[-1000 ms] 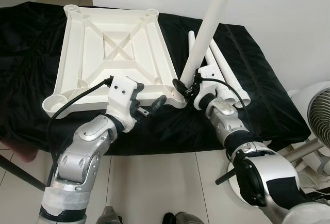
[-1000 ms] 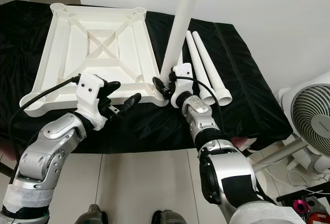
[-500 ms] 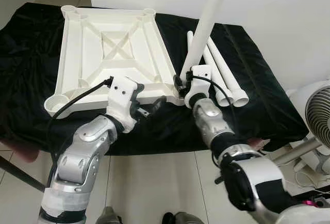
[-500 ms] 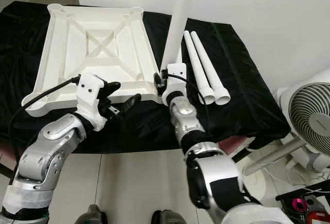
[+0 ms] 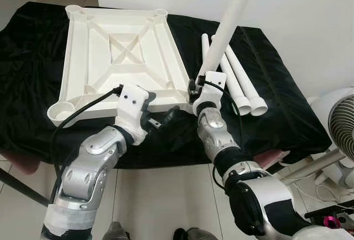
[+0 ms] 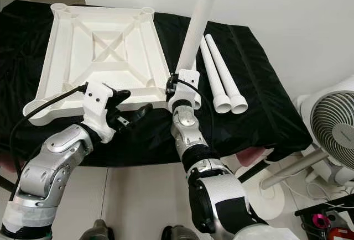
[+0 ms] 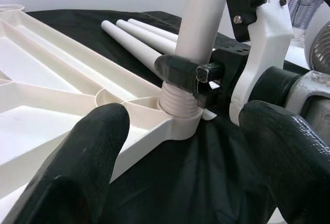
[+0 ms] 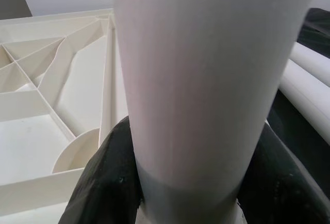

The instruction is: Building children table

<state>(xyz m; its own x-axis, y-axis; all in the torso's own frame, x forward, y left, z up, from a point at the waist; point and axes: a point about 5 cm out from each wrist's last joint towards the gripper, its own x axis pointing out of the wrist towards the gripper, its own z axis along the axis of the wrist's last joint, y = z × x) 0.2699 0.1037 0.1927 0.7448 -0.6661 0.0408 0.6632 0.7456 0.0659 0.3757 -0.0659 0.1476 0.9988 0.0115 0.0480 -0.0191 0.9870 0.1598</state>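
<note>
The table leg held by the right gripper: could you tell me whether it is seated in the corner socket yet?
Partly seated: the table leg stands in the socket with threads exposed, gripped by the right gripper.

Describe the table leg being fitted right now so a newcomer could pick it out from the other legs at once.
Start at the big white table top lying upside down on the black cloth. At its near corner on the robot's right, one white leg rises out of the corner socket, with the right gripper shut around its base. The spare legs lie flat on the cloth beside it; this one alone stands up.
</note>
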